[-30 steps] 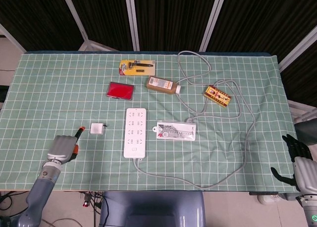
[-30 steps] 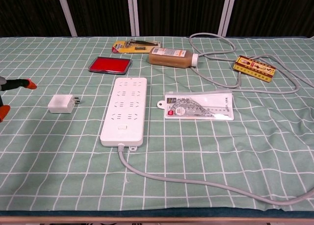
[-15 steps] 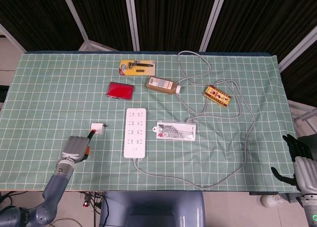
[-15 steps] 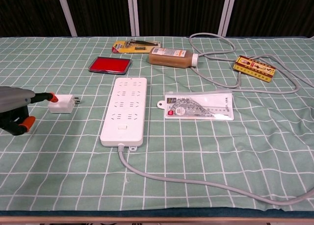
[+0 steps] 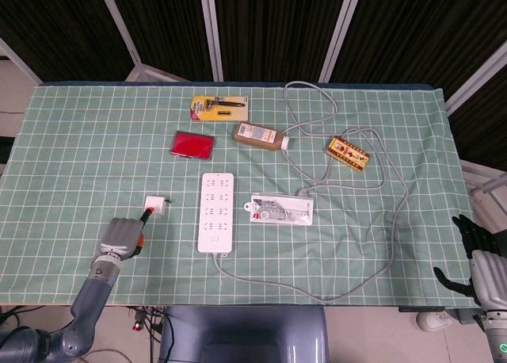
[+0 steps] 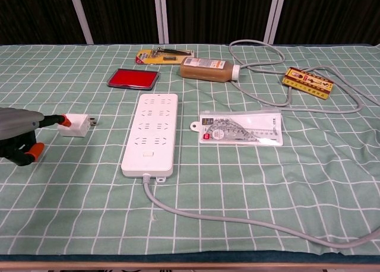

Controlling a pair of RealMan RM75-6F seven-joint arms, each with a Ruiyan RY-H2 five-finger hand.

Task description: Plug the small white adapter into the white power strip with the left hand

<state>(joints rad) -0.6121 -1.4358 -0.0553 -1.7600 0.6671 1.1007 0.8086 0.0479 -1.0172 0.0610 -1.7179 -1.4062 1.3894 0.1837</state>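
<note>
Left hand (image 6: 18, 135), fingers parted and holding nothing, apparently touches the small white plastic adapter (image 6: 75, 125) just ahead, positioned for grasping.

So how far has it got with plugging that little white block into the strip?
Barely begun. The adapter lies on the cloth left of the power strip, unplugged. The left hand has one orange fingertip at the adapter's edge, without a grip yet. Grasping, carrying and plugging in remain. The right hand waits at the table's edge.
</note>
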